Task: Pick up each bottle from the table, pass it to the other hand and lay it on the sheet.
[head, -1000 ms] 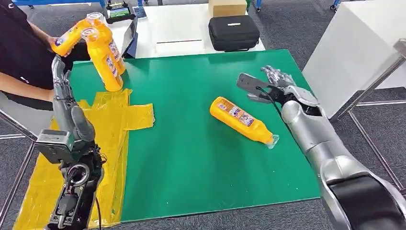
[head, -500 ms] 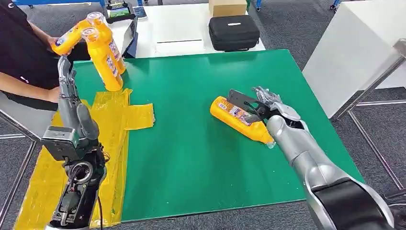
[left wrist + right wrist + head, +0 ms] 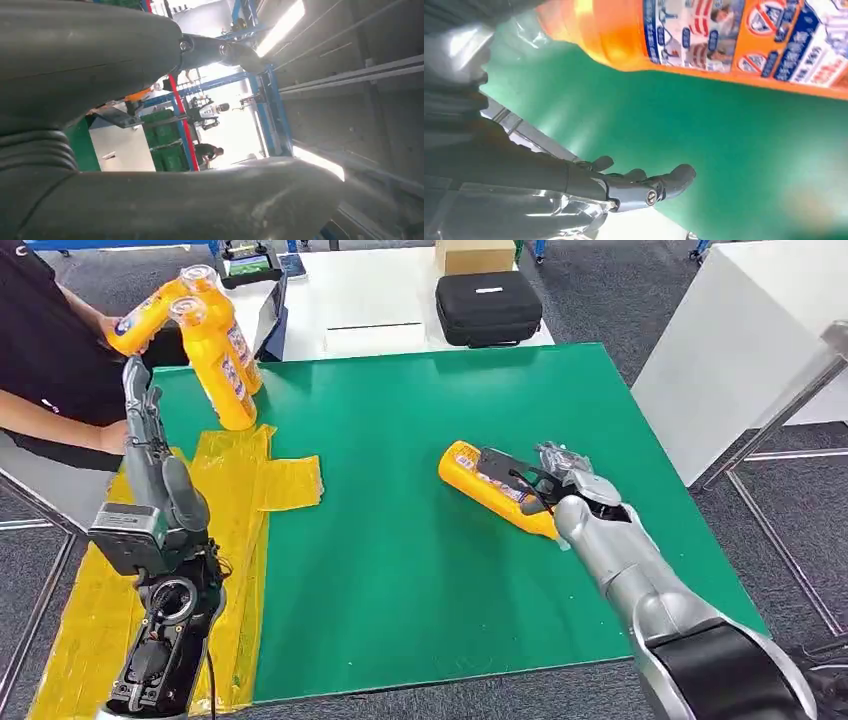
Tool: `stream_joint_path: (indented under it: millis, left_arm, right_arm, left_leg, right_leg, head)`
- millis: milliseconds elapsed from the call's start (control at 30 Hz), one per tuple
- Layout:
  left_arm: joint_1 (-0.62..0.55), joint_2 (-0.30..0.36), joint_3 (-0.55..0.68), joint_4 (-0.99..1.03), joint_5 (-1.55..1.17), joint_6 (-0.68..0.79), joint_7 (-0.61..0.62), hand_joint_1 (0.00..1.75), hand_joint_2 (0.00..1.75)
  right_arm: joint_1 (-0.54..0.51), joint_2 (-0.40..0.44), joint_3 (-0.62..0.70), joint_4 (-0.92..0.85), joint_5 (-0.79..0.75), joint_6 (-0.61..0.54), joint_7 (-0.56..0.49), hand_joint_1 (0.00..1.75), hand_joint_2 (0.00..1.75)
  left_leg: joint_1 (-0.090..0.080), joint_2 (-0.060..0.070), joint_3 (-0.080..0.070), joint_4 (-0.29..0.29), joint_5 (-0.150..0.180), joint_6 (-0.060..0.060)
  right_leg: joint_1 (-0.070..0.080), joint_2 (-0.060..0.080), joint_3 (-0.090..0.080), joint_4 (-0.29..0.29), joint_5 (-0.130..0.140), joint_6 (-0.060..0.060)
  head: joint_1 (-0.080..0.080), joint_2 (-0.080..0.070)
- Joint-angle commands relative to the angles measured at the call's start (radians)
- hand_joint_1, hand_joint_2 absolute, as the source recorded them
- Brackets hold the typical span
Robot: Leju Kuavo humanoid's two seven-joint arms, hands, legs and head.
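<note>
Right robot hand: I see my right robot hand [image 3: 545, 480] at centre right of the head view, fingers spread over the lying bottle [image 3: 490, 485]. In the right wrist view the fingers [image 3: 659, 186] are apart with bare green between them and the bottle, so I read the hand as open and not yet gripping.
Left robot hand: my left robot hand [image 3: 145, 440] stands raised at the left of the head view, fingers straight up and apart, holding nothing. It waits above the sheet's side of the surface.
Bottle to pick: it lies on its side on the green surface [image 3: 400, 570], right of centre, base toward the upper left and clear cap hidden behind my wrist.
Look of the bottle: bright orange-yellow plastic with a printed label in blue, white and red; smooth and round-bodied, so I judge it may roll or slip under a loose hold.
Sheet: the yellow sheet [image 3: 240, 490] lies crumpled along the left edge of the surface; I see no bottle lying on it.
Other bottles: a person [image 3: 45, 350] at upper left holds one orange bottle, and two more stand at the far end of the sheet.
Progress: I judge this bottle is at the first step. Grasp, lift, hand-over to the left and laying down are all left.
</note>
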Motion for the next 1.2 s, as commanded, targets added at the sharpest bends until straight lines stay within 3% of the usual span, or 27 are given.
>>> stream_joint_path:
  millis: [33, 267, 333, 1200]
  left_arm:
    - [-0.024, 0.011, -0.023, 0.047, 0.001, 0.000, 0.005, 0.00, 0.00]
    - [-0.024, 0.011, -0.023, 0.047, 0.001, 0.000, 0.005, 0.00, 0.00]
    - [-0.024, 0.011, -0.023, 0.047, 0.001, 0.000, 0.005, 0.00, 0.00]
    - [-0.044, 0.007, -0.048, 0.090, 0.018, 0.000, -0.001, 0.00, 0.00]
  right_arm:
    - [-0.034, 0.013, -0.009, 0.076, -0.001, 0.011, 0.005, 0.00, 1.75]
    - [-0.034, 0.013, -0.009, 0.076, -0.001, 0.011, 0.005, 0.00, 1.75]
    - [-0.034, 0.013, -0.009, 0.076, -0.001, 0.011, 0.005, 0.00, 1.75]
    - [0.006, 0.071, -0.039, 0.207, 0.073, 0.056, 0.072, 0.00, 1.75]
  left_leg:
    - [0.000, 0.002, 0.002, 0.000, -0.001, -0.001]
    - [-0.001, 0.005, 0.008, 0.001, -0.004, -0.002]
    - [-0.001, 0.002, 0.003, 0.000, -0.001, -0.001]
    - [-0.001, 0.003, 0.006, 0.000, -0.002, -0.002]
  right_leg:
    - [0.000, 0.000, 0.002, 0.000, -0.001, 0.000]
    - [0.000, 0.000, 0.008, 0.001, -0.004, 0.000]
    - [0.000, 0.000, 0.003, 0.000, -0.001, 0.000]
    - [0.000, 0.000, 0.006, 0.000, -0.002, 0.000]
  head:
    - [0.000, 0.000]
    - [0.000, 0.000]
    - [0.000, 0.000]
    - [0.000, 0.000]
